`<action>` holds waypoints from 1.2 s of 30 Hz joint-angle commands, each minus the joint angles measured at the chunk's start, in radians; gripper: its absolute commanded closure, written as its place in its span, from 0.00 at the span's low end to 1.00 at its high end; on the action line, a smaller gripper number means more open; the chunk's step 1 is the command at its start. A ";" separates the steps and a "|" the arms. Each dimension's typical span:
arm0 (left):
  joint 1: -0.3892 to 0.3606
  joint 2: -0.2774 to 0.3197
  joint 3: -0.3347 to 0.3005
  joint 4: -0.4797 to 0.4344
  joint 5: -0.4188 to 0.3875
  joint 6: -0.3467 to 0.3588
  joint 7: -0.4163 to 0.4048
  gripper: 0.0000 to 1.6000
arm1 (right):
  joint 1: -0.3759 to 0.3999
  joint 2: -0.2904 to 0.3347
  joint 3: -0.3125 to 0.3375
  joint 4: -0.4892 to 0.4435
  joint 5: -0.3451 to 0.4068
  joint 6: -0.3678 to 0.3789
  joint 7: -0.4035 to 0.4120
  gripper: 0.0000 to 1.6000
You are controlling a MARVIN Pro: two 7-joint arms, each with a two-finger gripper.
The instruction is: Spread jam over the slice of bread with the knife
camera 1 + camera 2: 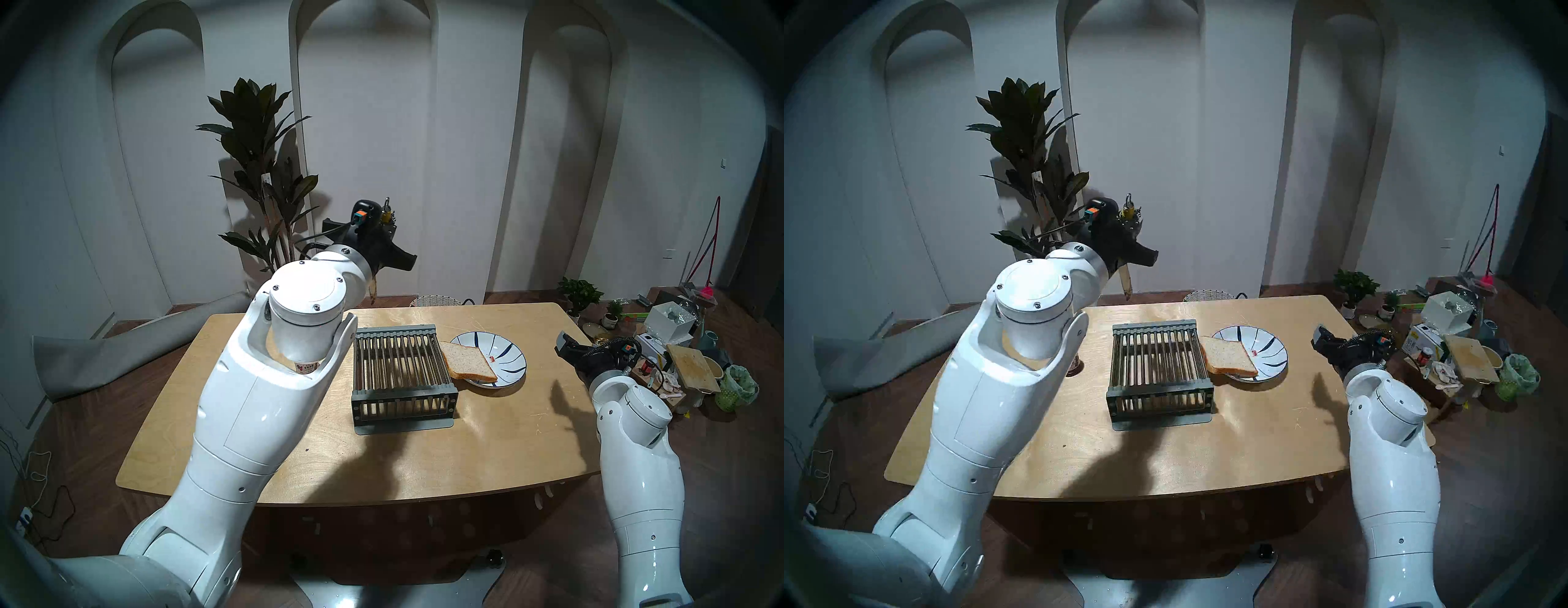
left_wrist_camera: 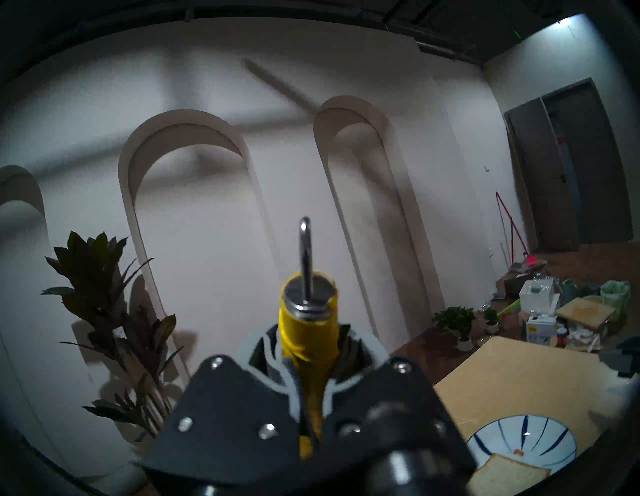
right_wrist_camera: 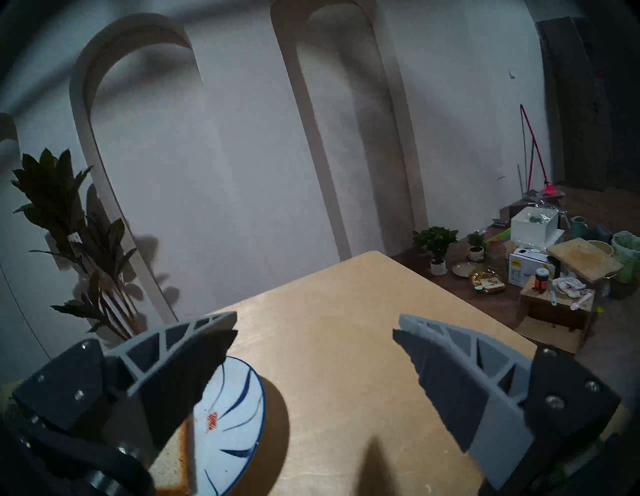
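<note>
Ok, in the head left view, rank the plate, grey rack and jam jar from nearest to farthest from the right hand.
1. plate, just left of the right hand.
2. grey rack, mid-table, beyond the plate.
3. jam jar, far left, mostly hidden.

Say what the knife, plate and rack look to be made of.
Knife: shiny metal blade, by its highlights; yellow handle looks taped or plastic, hard to tell. Plate: glazed ceramic, probably, white with blue strokes and a glossy sheen. Rack: thin metallic-looking rods in a matte grey frame, perhaps plastic or painted metal.
</note>
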 commanded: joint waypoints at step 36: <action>-0.005 -0.302 -0.074 0.330 -0.297 -0.445 -0.046 1.00 | 0.322 0.006 0.077 0.245 0.279 0.567 -0.140 0.00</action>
